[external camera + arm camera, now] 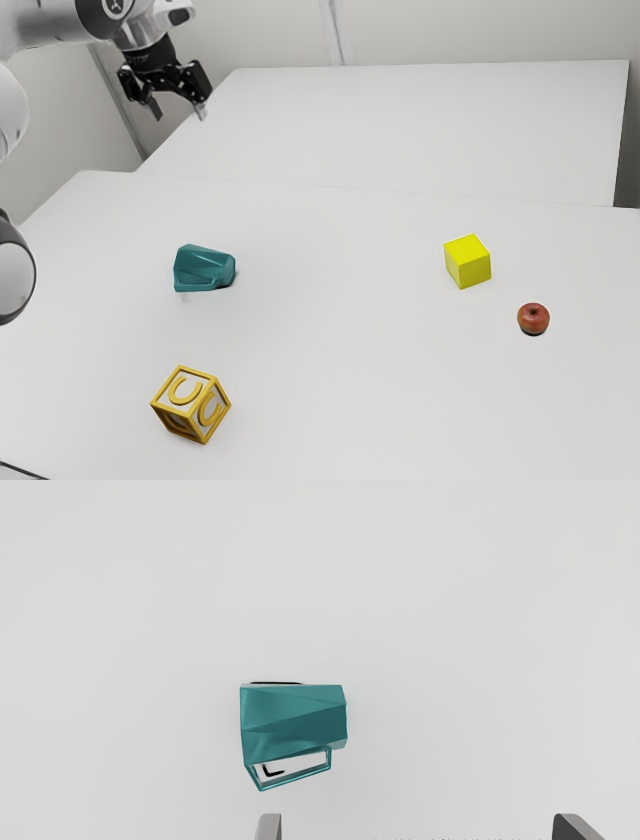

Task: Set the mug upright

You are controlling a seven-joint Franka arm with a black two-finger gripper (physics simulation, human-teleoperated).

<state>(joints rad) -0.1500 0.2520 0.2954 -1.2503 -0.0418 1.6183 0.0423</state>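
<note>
Closest to where I'm standing is the lettered block (191,404), with a small apple (533,319) beyond it toward the exterior view's right. Farther in, the teal mug (203,268) is down on its side on the table (340,330), its wide end toward the exterior view's left, its narrow end toward the right, and its handle on my side. I take the wide end for the mouth, but I can't see inside, so I can't tell whether it holds anything. The yellow cube (468,262) sits well off to the exterior view's right. Beyond and high above the mug hangs the claw (180,113), open, its two fingers wide apart with nothing between them. The mug's long axis runs nearly along the line from fingertip to fingertip, handle side toward the fingers. To pinch it across the body, I'd guess the hand must come down and turn about a quarter.
</note>
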